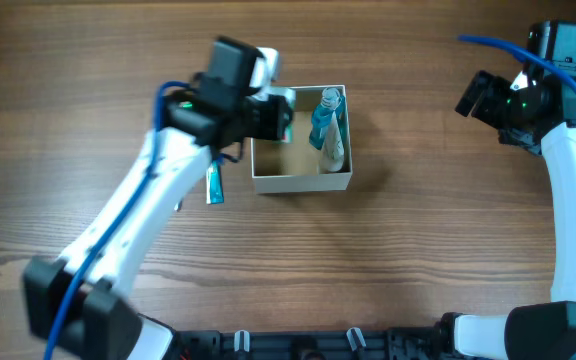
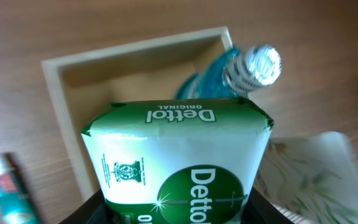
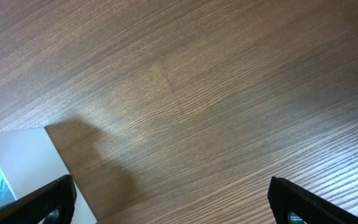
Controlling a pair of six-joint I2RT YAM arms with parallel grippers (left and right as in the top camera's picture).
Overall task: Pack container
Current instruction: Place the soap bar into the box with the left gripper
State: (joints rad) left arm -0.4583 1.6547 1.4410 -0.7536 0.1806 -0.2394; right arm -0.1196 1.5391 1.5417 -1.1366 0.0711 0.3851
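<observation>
The container [image 1: 298, 182] is a square white-walled box with a tan inside, at the table's upper middle; it also shows in the left wrist view [image 2: 61, 87]. A blue bottle with a silver cap [image 1: 325, 115] [image 2: 253, 65] and a pale leaf-print packet [image 1: 334, 148] [image 2: 319, 174] lie in its right side. My left gripper [image 1: 280, 115] is shut on a green-and-white Dettol packet [image 2: 179, 162] and holds it over the container's left part. My right gripper [image 1: 473, 95] [image 3: 173, 205] is open and empty over bare table, far right of the container.
A small teal-and-white tube [image 1: 214, 183] [image 2: 2, 186] lies on the wooden table just left of the container. The container's white outer wall shows at the left edge of the right wrist view [image 3: 23, 162].
</observation>
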